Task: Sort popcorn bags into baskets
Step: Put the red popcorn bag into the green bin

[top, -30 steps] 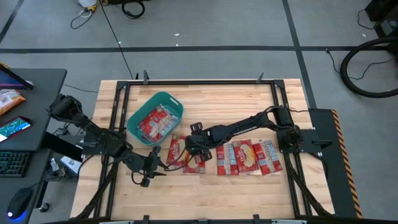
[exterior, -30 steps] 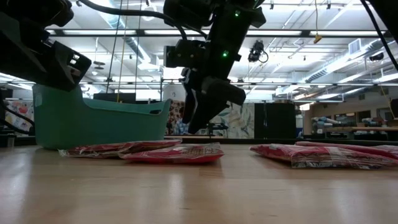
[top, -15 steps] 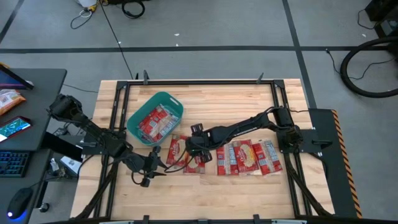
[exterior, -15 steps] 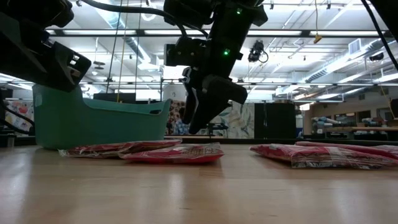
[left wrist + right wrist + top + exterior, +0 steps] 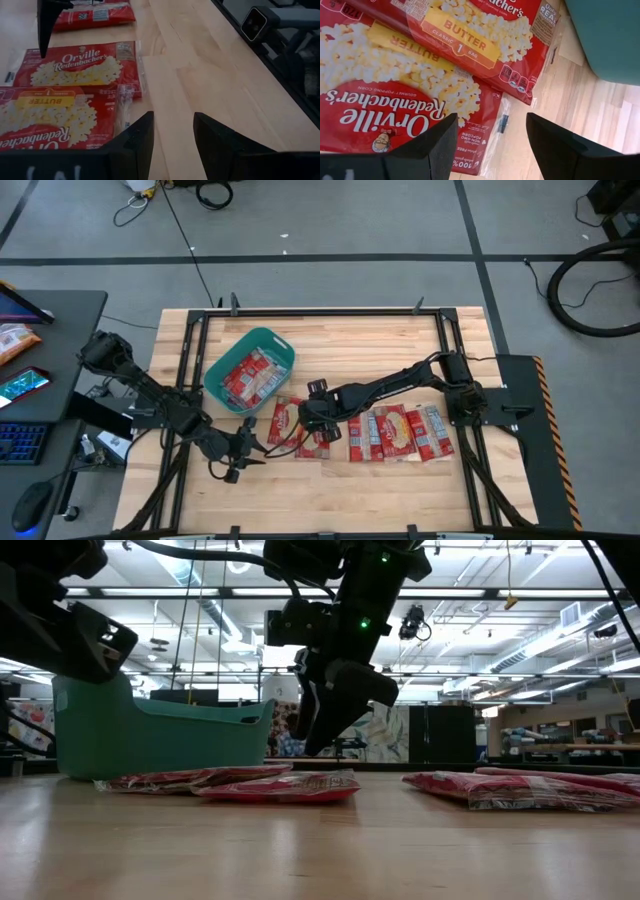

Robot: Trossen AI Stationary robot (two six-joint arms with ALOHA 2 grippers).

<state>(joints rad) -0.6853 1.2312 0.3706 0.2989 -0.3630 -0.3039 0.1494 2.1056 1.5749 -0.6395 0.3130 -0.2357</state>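
Red popcorn bags (image 5: 385, 433) lie as before on my counter (image 5: 400, 340) beside the teal basket (image 5: 249, 368), right gripper (image 5: 312, 423) hovering fingers open over them, left gripper (image 5: 250, 450) parted, empty, barely shifted

A pale wooden counter (image 5: 340, 340) stands on a grey floor (image 5: 330, 220) crossed by dark lines; cables (image 5: 580, 280) coil on the floor; a dark desk (image 5: 50, 340) sits beside the counter; beyond, long ceiling lights (image 5: 180, 592) run across an open workshop; a patterned wall panel (image 5: 385, 745) shows behind.
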